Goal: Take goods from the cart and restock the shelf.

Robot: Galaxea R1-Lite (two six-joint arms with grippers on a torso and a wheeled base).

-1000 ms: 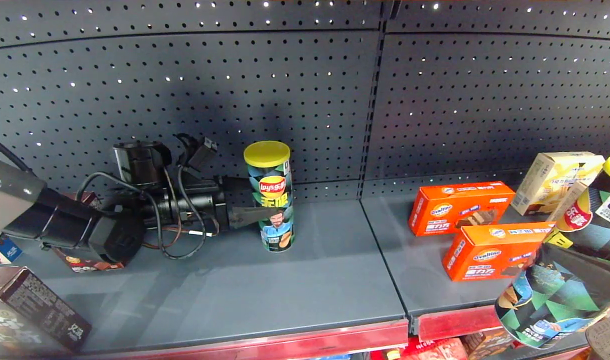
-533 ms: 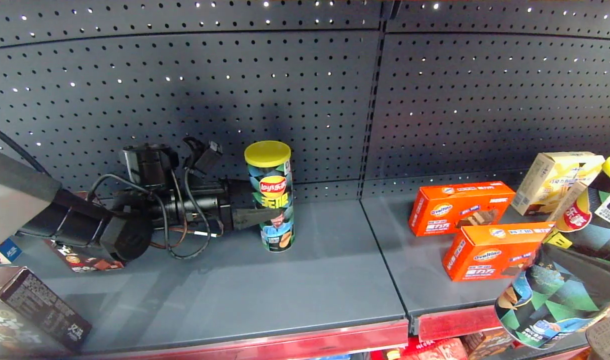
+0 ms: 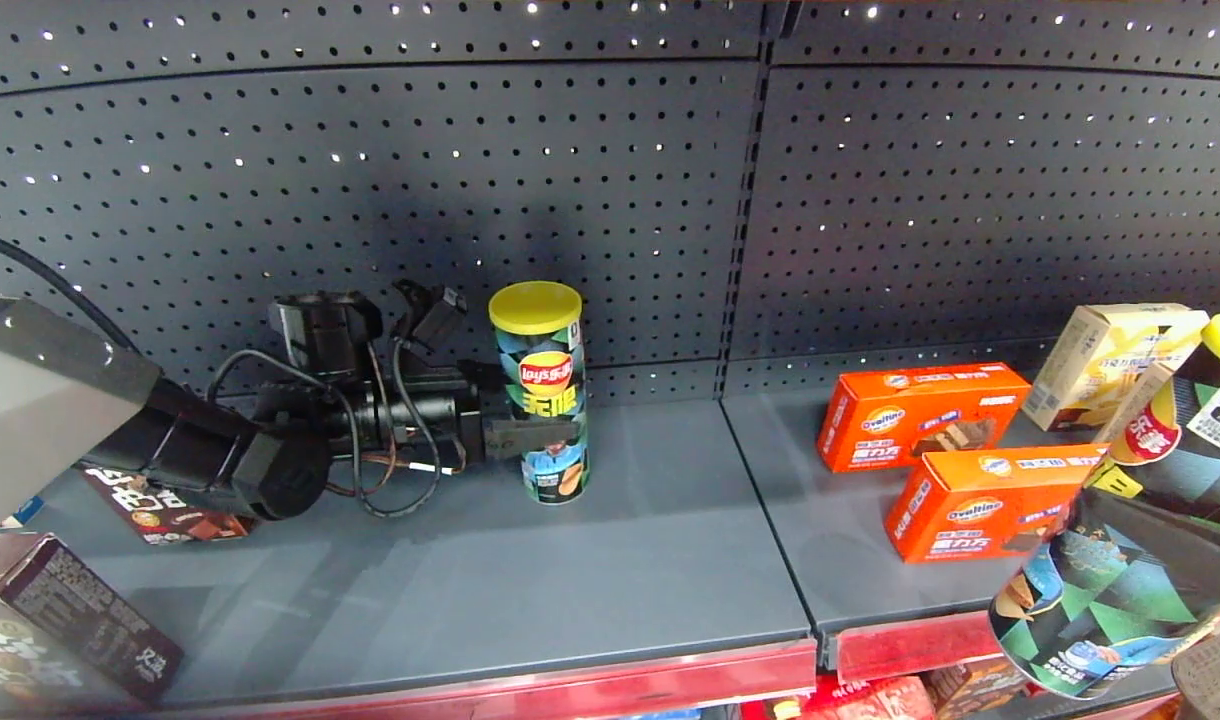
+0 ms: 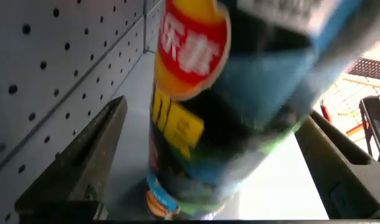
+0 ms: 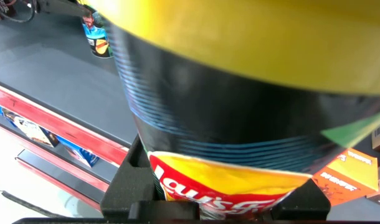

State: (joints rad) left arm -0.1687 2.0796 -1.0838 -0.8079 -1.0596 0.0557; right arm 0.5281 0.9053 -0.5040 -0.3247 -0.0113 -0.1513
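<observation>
Horizontally, left claw (image 3: 555, 420) brackets upright can (image 3: 538, 350) — right claw (image 3: 1150, 580) grips second can (image 3: 1070, 625).

The shelf deck (image 3: 590, 560) looks like smooth, matt grey painted metal; the pegboard back (image 3: 470, 180) has the same finish, perforated. The upright chip can (image 3: 550, 380) has a glossy printed wrap and a smooth yellow plastic lid (image 3: 535, 306) — so does the held can (image 3: 1080, 610), near right. The orange boxes (image 3: 920, 412) are glossy card.

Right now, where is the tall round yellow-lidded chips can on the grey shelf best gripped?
Around the middle of the yellow-lidded chips can, coming level from the robot's left: it stands upright, round and slim, close to the pegboard wall. The left gripper straddles it there, open.
</observation>
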